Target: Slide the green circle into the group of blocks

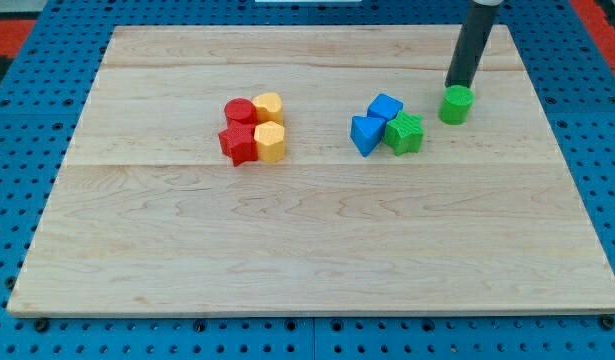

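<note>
The green circle (455, 104) stands at the view's upper right on the wooden board (317, 250). My tip (454, 87) sits right at its top edge, touching or almost touching it. Just to the circle's left lies a group of three: a blue cube (385, 107), a blue triangle-like block (366, 135) and a green star (405, 133). The circle stands a small gap apart from the green star.
A second group lies left of centre: a red circle (239, 111), a red star (237, 144), a yellow block (268, 107) and a yellow hexagon (271, 143). A blue pegboard (27, 150) surrounds the board.
</note>
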Robot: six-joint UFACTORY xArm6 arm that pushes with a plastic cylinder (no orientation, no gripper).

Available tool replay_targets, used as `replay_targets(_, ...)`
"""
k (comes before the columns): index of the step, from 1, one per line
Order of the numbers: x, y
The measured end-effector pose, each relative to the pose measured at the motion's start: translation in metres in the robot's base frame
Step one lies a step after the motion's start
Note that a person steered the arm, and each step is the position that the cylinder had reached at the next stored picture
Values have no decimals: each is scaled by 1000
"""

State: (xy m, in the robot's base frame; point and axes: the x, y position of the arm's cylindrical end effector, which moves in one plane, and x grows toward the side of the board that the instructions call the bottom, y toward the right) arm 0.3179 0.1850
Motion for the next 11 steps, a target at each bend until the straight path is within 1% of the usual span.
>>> replay_targets(2, -1, -14)
replay_targets(3, -5, 31)
replay_targets(4, 11, 77)
replay_targets(5, 28, 33)
replay_targets(6, 27, -24)
replay_targets(8, 37, -18)
replay_targets(9, 37, -49)
replay_targets(11, 66, -38)
